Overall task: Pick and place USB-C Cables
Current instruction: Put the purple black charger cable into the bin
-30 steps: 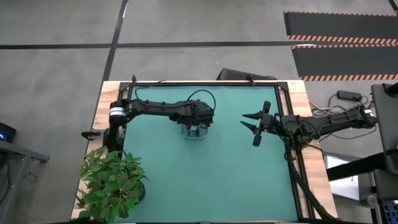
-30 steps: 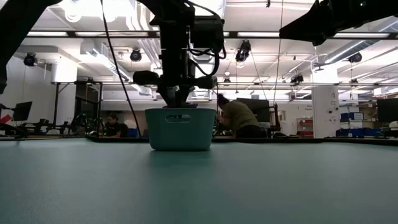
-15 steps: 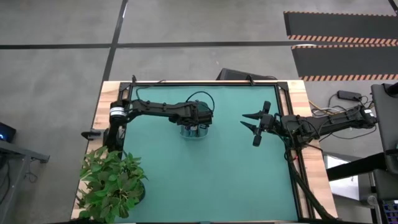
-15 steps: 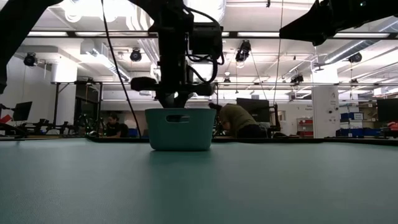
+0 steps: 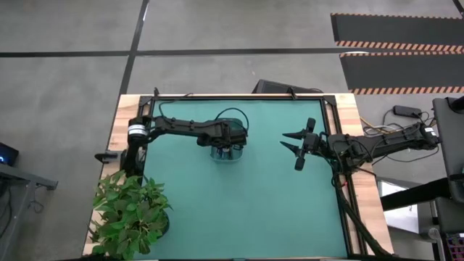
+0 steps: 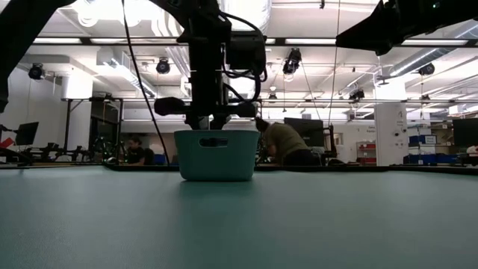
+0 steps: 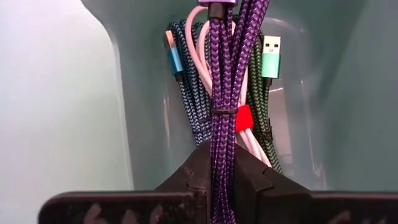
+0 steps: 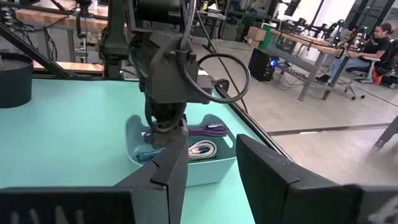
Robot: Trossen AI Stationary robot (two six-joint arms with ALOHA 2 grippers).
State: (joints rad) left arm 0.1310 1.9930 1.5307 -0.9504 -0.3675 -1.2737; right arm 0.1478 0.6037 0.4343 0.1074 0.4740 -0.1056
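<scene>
A pale teal bin (image 5: 226, 154) (image 6: 216, 155) stands left of the table's middle. My left gripper (image 7: 224, 180) is right above it, shut on the dark purple cable bundle (image 7: 225, 74). In the left wrist view the blue bundle (image 7: 186, 93), the white one with a red tie (image 7: 244, 118) and the dark green one (image 7: 264, 106) lie on the bin's floor. My right gripper (image 5: 293, 148) (image 8: 211, 168) hangs open over the table's right half, facing the bin (image 8: 186, 168), clear of everything. My left gripper pinches the purple bundle (image 7: 224, 155) between its two fingers (image 7: 196, 171), coming from above and pointing down into the bin. The bundle runs on from the fingers over the other cables; a thin black tie (image 7: 222, 112) binds it just past the fingertips. Whether its far end rests on them I cannot tell.
A potted plant (image 5: 130, 214) stands at the table's near left corner. A black frame (image 5: 239, 98) runs along the table's far and right edges. Beyond the table, people sit at workbenches (image 6: 287, 142). Bare green mat (image 5: 246, 210) lies near the bin.
My left gripper has come down a little toward the bin, still shut on the purple bundle. My right arm has kept still.
</scene>
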